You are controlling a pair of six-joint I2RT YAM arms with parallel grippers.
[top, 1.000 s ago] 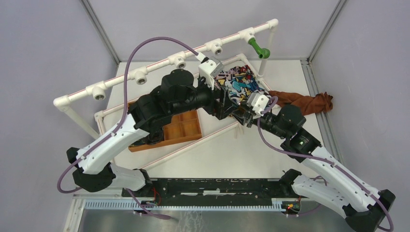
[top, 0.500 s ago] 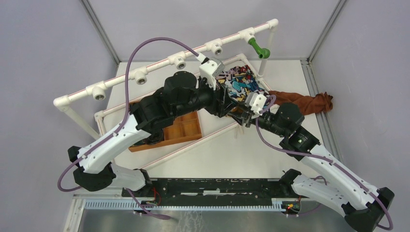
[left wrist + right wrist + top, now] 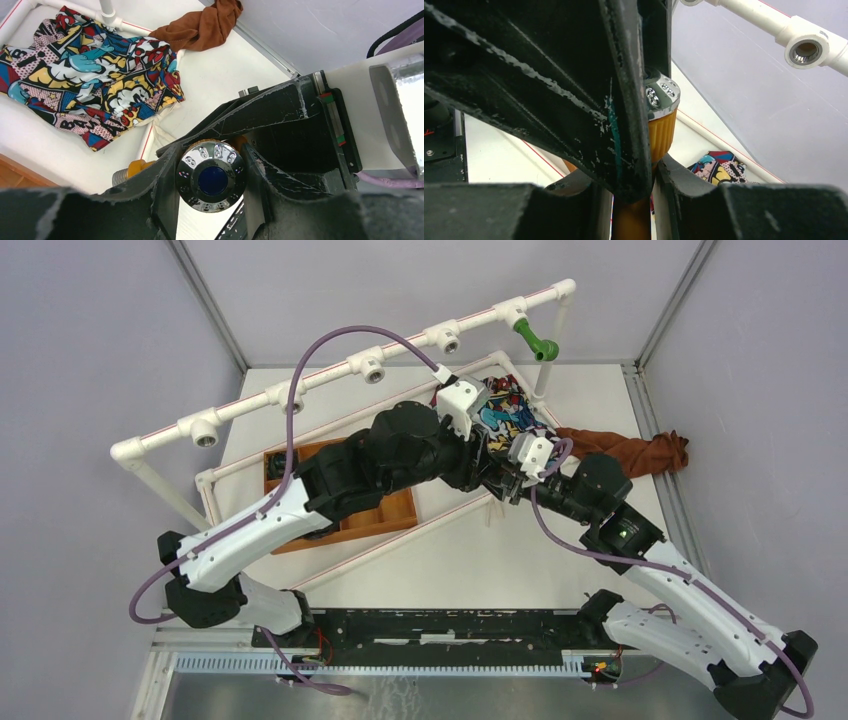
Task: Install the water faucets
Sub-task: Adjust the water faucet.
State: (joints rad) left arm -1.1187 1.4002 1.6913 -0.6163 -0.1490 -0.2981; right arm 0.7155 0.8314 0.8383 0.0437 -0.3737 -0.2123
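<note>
I held the orange faucet (image 3: 662,132) between both arms above the bench (image 3: 480,570), over the printed cloth (image 3: 85,75). The right gripper (image 3: 631,200) had its jaws nearly closed on the body to steady it. The left gripper (image 3: 211,165) had its jaws drawn in against the chrome-capped knob (image 3: 211,177), I judged for a handover. The left wrist view showed the threaded end (image 3: 119,176) free. Only the overhead view showed the green faucet (image 3: 537,343) seated on the pipe rail (image 3: 320,380), beside open fittings (image 3: 372,368).
</note>
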